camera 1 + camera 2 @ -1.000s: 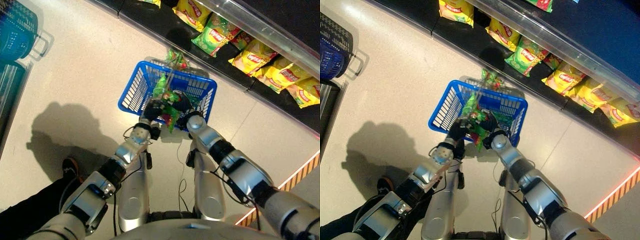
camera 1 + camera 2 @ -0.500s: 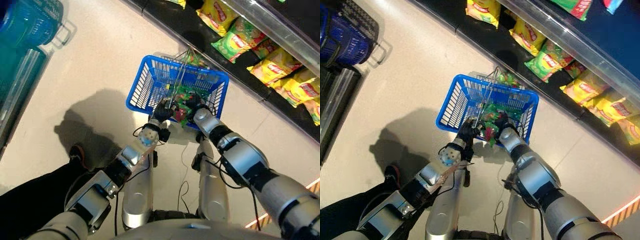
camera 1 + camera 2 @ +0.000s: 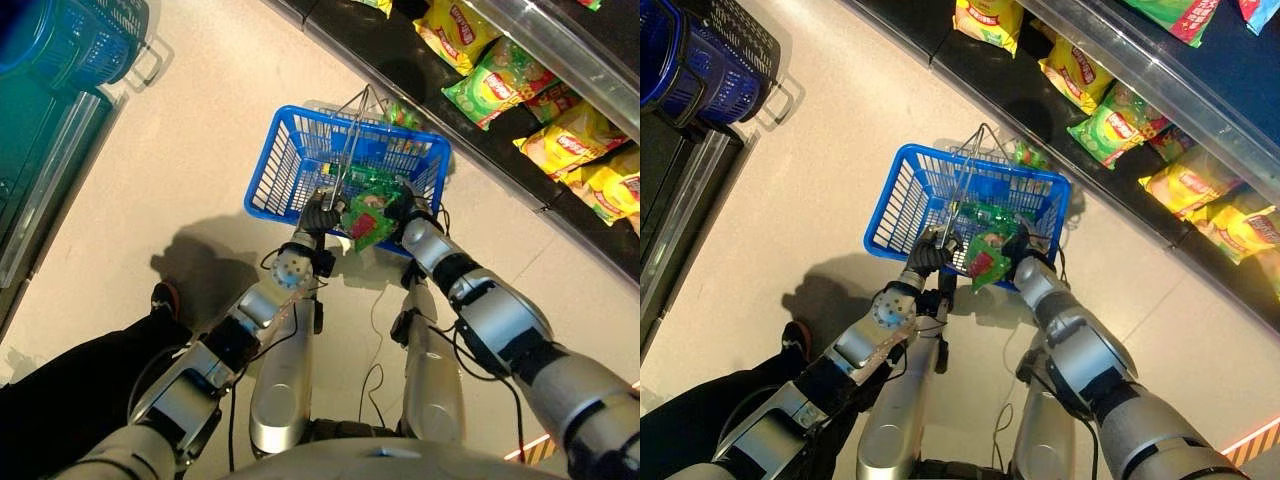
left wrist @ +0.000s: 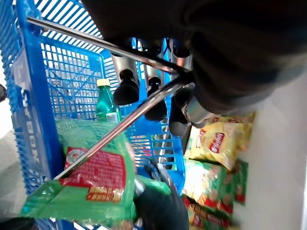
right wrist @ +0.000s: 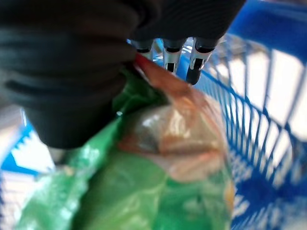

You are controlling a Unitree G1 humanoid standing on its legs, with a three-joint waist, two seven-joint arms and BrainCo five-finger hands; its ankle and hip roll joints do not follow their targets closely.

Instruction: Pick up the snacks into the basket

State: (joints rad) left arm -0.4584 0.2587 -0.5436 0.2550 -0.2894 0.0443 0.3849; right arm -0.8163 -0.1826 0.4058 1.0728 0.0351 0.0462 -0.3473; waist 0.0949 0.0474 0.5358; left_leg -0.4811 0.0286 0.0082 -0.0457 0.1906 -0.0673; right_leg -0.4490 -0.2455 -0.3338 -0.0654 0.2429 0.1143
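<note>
- A person's dark-clothed leg and shoe [image 3: 165,298] show on the pale floor [image 3: 180,120] behind the left arm, cut off by the frame edge.
- The left hand [image 3: 318,216] sits at the near rim of the blue plastic mesh basket [image 3: 285,165]; its dark-tipped fingers [image 4: 127,88] curl round the thin grey wire handle [image 4: 96,43], which rises over the basket.
- The right hand [image 3: 402,211], just beside the left, is letting go of a green crinkled snack bag with a red label [image 3: 372,212], fingers [image 5: 194,62] spread wide; the bag hangs over the basket's near rim, its lower end cut off in the wrist view.
- Past both hands, inside the basket, a green bottle with a yellow cap [image 4: 106,103] lies on its side; other green packets there are hard to tell apart.
- Beyond the basket, yellow and green snack bags [image 3: 500,85] lie on a dark low shelf [image 3: 400,70], partly behind its clear front edge.
- Far off the left hand's side, stacked blue baskets [image 3: 700,60] are cut off at the corner.
</note>
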